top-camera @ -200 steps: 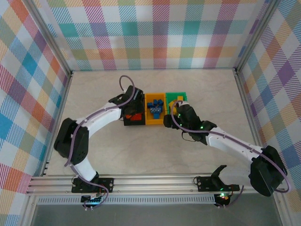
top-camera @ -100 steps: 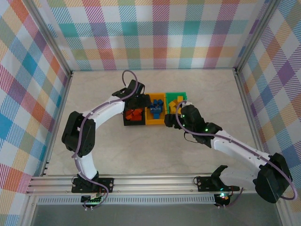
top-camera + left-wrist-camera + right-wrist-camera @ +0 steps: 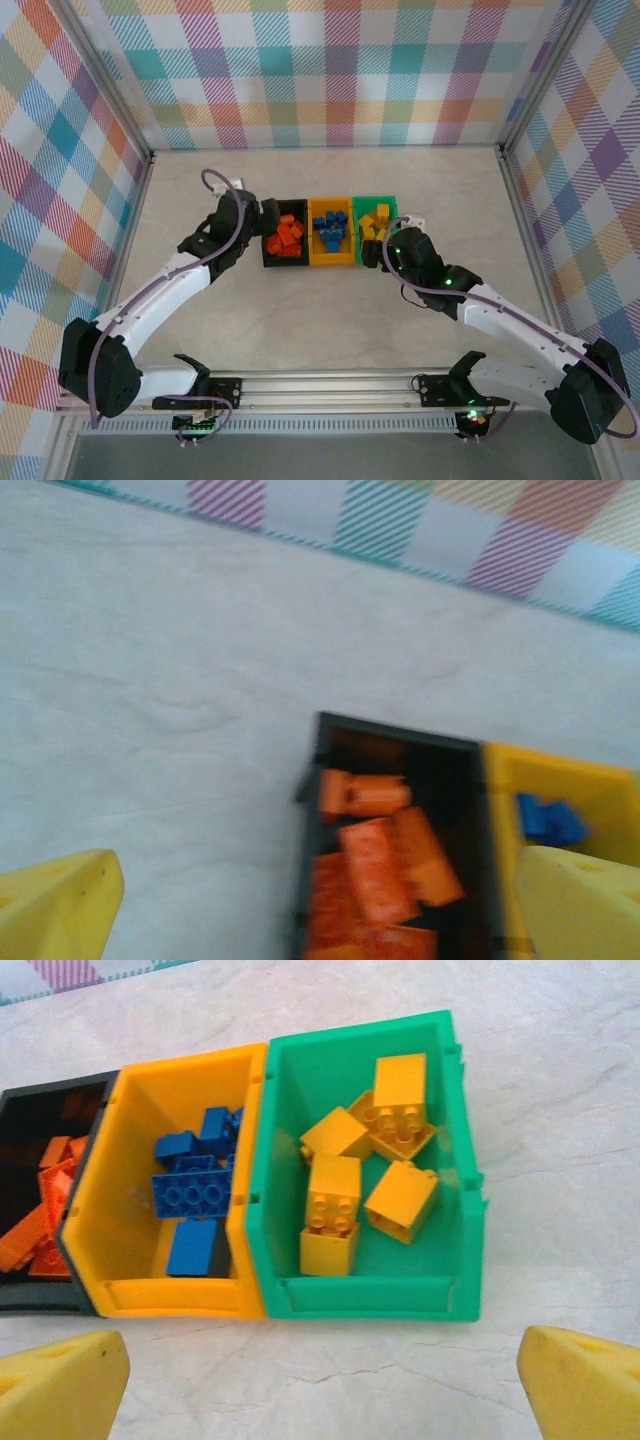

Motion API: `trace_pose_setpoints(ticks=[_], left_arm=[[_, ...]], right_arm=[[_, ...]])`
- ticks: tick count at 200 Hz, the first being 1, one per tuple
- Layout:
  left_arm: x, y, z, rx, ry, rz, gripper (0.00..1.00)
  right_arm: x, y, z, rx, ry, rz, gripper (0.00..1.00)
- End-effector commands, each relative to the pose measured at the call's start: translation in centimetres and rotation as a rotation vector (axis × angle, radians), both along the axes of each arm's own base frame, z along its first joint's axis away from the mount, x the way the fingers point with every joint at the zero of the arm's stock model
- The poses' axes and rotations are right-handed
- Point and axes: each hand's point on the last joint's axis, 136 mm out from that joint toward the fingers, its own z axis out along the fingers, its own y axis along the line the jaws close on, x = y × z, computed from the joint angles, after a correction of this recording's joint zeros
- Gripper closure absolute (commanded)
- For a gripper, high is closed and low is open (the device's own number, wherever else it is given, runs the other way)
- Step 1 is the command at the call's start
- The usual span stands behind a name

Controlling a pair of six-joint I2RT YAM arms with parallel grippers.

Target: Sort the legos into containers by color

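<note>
Three containers stand in a row mid-table. The black bin (image 3: 268, 248) holds orange-red legos (image 3: 287, 237). In the yellow-orange bin (image 3: 331, 262) lie blue legos (image 3: 330, 230), and the green bin (image 3: 375, 199) holds yellow ones (image 3: 374, 218). My left gripper (image 3: 262, 215) hangs open just left of the black bin (image 3: 305, 880), with the orange legos (image 3: 385, 865) ahead of its fingers (image 3: 55, 900). My right gripper (image 3: 385, 250) stands open at the near side of the green bin (image 3: 370, 1295), holding nothing. Before it lie yellow legos (image 3: 333, 1195) and blue legos (image 3: 190, 1195).
Plaid walls (image 3: 340, 70) close the table at the back and both sides. An aluminium rail (image 3: 320, 390) carrying both arm bases runs along the near edge. Bare marbled tabletop (image 3: 320, 320) lies between the bins and the rail.
The left gripper has opened and swung left, off the black bin, and risen higher. The right gripper has opened wider and moved a little to the right.
</note>
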Motion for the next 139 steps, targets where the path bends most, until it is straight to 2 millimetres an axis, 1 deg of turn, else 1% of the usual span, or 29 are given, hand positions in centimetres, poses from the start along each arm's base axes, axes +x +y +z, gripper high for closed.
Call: trace_pose_setpoints(ticks=[1, 13, 26, 45, 54, 69, 92, 100, 113, 116, 126, 139], left_arm=[[1.4, 4.6, -0.9, 0.218, -0.026, 0.052, 0.0], [1.7, 7.2, -1.9, 0.278, -0.015, 0.1, 0.0], [1.6, 9.8, -3.6, 0.29, 0.005, 0.149, 0.0], [1.6, 11.5, -6.0, 0.28, 0.008, 0.169, 0.0], [1.7, 11.7, -7.0, 0.282, -0.006, 0.161, 0.0], [2.2, 11.8, -8.0, 0.256, -0.052, 0.153, 0.0], [2.5, 11.4, -9.9, 0.227, -0.082, 0.119, 0.0], [2.7, 11.0, -10.5, 0.221, -0.089, 0.093, 0.0], [2.5, 10.7, -11.6, 0.217, -0.098, 0.07, 0.0], [2.6, 10.6, -11.4, 0.21, -0.12, 0.067, 0.0], [2.3, 10.5, -11.7, 0.197, -0.145, 0.063, 0.0], [1.9, 10.7, -12.4, 0.18, -0.159, 0.062, 0.0]], right_arm=[[0.4, -2.2, -0.2, -0.06, -0.02, -0.065, 0.0], [0.5, -3.0, -0.6, -0.06, -0.013, -0.095, 0.0], [0.6, -3.7, -0.9, -0.05, -0.008, -0.122, 0.0], [0.6, -4.3, -1.3, -0.052, -0.003, -0.137, 0.0], [0.6, -4.5, -1.3, -0.056, -0.002, -0.143, 0.0], [0.7, -5.1, -1.4, -0.065, 0.005, -0.157, 0.0], [0.9, -6.3, -1.1, -0.068, 0.002, -0.191, 0.0], [1.0, -6.8, -0.8, -0.074, -0.005, -0.201, 0.0], [1.2, -7.9, -0.3, -0.089, -0.023, -0.231, 0.0], [1.2, -8.3, -0.1, -0.093, -0.029, -0.244, 0.0], [1.4, -9.7, 0.5, -0.109, -0.052, -0.298, 0.0], [1.6, -11.3, 1.4, -0.132, -0.098, -0.349, 0.0]])
